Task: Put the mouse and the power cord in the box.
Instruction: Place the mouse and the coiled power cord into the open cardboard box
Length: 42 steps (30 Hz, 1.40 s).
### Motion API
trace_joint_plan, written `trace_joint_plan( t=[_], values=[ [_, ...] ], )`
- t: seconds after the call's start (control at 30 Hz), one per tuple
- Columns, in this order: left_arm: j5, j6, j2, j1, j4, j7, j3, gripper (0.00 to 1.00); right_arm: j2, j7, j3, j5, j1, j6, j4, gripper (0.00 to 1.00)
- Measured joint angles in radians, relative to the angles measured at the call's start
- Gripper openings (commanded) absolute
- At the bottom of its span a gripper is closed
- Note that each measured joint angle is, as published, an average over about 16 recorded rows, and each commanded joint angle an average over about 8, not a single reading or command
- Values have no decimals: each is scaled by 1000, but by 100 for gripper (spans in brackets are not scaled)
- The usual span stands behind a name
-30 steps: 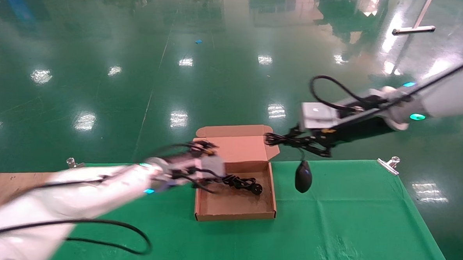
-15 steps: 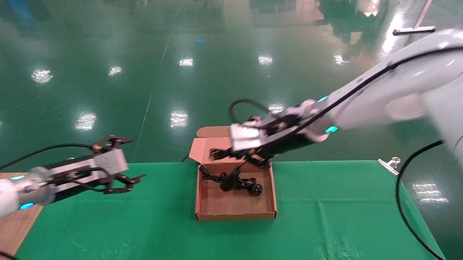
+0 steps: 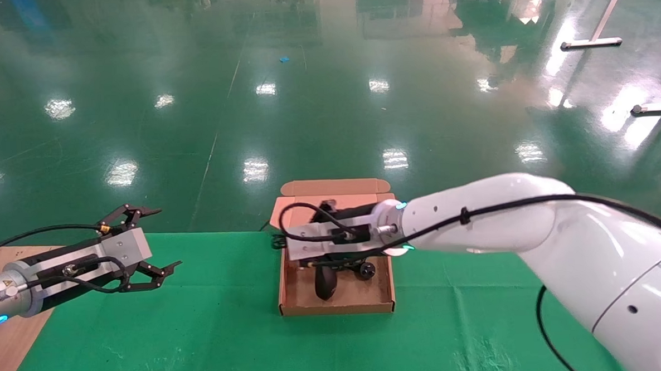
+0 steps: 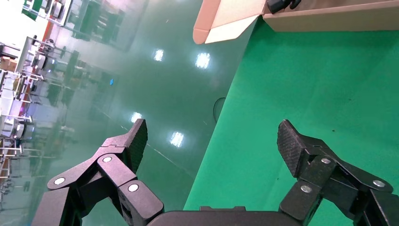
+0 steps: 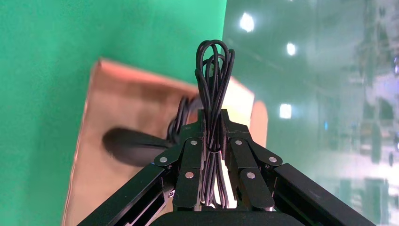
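The brown box [image 3: 336, 307] stands open at the middle of the green cloth, its lid [image 3: 336, 187] upright at the back. My right gripper [image 3: 278, 242] reaches across it and is shut on the bundled thin cable [image 5: 215, 70] of the black mouse [image 3: 324, 283]. The mouse hangs low inside the box and looks blurred in the right wrist view [image 5: 129, 147]. The power cord lies in the box, with one plug [image 3: 366, 270] showing and the rest hidden under the arm. My left gripper [image 3: 164, 237] hangs open and empty to the left of the box, and nothing lies between its fingertips [image 4: 292, 141].
The table's green cloth [image 3: 203, 336] ends at a far edge just behind the box, with shiny green floor beyond. Bare wood [image 3: 3, 345] shows at the table's left end. The right arm's white forearm [image 3: 477, 218] spans the right half of the table.
The right arm has swung left across the box and the mouse has been lowered from above the power cord down into the box. The left gripper has moved well to the left and opened fully.
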Motion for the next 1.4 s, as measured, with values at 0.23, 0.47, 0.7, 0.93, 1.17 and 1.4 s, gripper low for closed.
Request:
trace_joint_plan(
  t=[0.23,0.47,0.7,0.93,1.17,1.4],
  values=[
    [-6,2,-2,4,1,6,-5,100,1,31,-82,13,-17,62,-7,100],
    [-7,2,-2,4,1,7,-6,100,1,34,-93,16,-20,68,-9,100],
    [-7,9,-1,5,-3,-1,-9,100,8,31,-78,16,-17,57,-5,100],
    [-17,52,-6,19,-30,-45,-41,100,38,44,-36,49,-38,22,20,100],
    [-40,136,-19,47,-84,-129,-104,100,103,74,47,125,-90,-50,74,100],
    [-67,234,-33,80,-147,-227,-177,100,192,112,151,227,-157,-142,150,100]
  ],
)
